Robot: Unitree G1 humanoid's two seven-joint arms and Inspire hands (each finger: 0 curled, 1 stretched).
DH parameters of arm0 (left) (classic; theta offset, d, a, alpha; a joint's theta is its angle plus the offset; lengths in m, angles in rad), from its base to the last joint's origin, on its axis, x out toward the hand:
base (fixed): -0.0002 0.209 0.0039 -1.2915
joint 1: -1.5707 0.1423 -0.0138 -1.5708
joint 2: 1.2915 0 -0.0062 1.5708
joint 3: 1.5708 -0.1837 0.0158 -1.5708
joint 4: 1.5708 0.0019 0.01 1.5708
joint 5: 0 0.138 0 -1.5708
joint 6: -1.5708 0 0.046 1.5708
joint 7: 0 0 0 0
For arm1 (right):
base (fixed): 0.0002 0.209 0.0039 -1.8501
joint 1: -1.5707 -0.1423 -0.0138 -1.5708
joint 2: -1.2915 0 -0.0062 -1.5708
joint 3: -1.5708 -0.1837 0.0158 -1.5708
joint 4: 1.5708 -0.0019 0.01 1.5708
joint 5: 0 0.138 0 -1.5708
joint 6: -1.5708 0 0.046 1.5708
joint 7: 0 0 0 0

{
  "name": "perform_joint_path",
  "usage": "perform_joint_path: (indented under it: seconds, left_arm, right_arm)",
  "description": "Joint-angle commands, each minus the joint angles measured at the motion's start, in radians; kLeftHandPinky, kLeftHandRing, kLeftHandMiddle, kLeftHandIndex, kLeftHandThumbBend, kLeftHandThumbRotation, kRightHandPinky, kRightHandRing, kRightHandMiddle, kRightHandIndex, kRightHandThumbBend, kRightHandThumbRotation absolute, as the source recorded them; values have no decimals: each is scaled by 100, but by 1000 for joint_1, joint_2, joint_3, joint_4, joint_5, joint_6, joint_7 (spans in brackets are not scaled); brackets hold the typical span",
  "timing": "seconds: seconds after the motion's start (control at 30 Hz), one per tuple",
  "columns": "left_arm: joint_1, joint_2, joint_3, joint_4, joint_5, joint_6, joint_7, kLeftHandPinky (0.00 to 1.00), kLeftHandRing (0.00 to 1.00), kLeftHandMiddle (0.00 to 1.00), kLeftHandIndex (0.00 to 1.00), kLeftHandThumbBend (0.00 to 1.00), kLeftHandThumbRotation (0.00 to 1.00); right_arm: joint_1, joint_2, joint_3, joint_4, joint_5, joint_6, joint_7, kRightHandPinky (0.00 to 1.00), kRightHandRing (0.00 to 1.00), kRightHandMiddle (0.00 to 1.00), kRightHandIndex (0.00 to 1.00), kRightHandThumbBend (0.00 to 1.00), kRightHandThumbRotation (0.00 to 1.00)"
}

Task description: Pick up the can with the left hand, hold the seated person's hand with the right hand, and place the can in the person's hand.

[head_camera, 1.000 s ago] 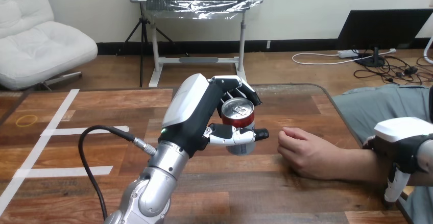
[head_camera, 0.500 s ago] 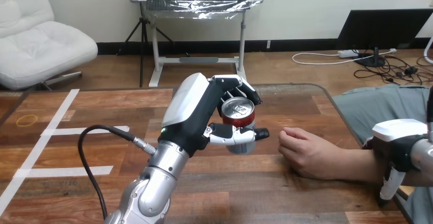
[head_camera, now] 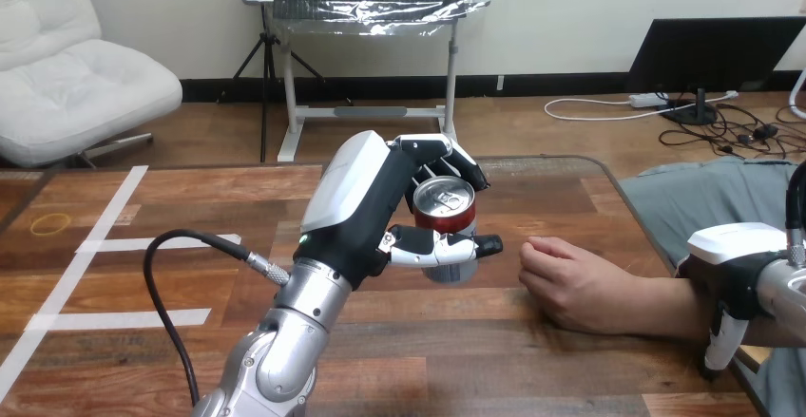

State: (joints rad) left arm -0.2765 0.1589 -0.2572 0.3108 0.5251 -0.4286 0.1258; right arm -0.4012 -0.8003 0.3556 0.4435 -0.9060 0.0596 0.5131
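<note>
Desk [head_camera: 532, 360], far left: white tape strips [head_camera: 157, 243] laid in lines, with a small yellow ring [head_camera: 49, 223] flat on the wood beyond them. All of that sits well apart from the work area.

Mid-desk: my left hand [head_camera: 366, 203] is clenched round the can [head_camera: 444, 216]. The fingers [head_camera: 447, 151] wrap over the far side near the rim and the thumb [head_camera: 447, 251] crosses the near side lower down. The thumb tip sticks out to the right, toward the person. (I cannot tell whether the can's base is clear of the wood; the thumb and the can's own body hide that edge.)

Right of the can: the person's hand [head_camera: 566, 279] rests on the desk with the fingers curled in loosely and the knuckles toward the can. A strip of bare wood lies between the two; they are near each other but apart.

Right edge: my right hand [head_camera: 732, 265] sits over the person's forearm, back from the wrist. I cannot tell whether it is gripping or only lying there.

Can attitude: whitish-grey body with a red band at the top, silver lid. The long axis is close to vertical, so it reads as upright. The lid end is on top and the pull tab shows from above. The top leans slightly toward the camera.
</note>
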Motion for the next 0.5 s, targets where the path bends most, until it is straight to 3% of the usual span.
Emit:
perform_joint_path:
  seconds: [0.0,0.23,0.47]
  left_arm:
    - [-48,6,16,-56,-11,-6,9,33,39,46,50,61,0]
    - [-49,5,17,-56,-13,-5,10,33,39,46,50,61,0]
    - [-49,3,18,-57,-13,-2,11,33,38,45,50,62,0]
  right_arm:
    - [-60,29,14,30,10,-14,-33,43,55,63,77,72,8]
    - [-57,32,22,47,15,-45,-57,41,52,60,74,72,5]
    - [-42,47,5,61,44,-67,-104,43,53,60,68,74,1]
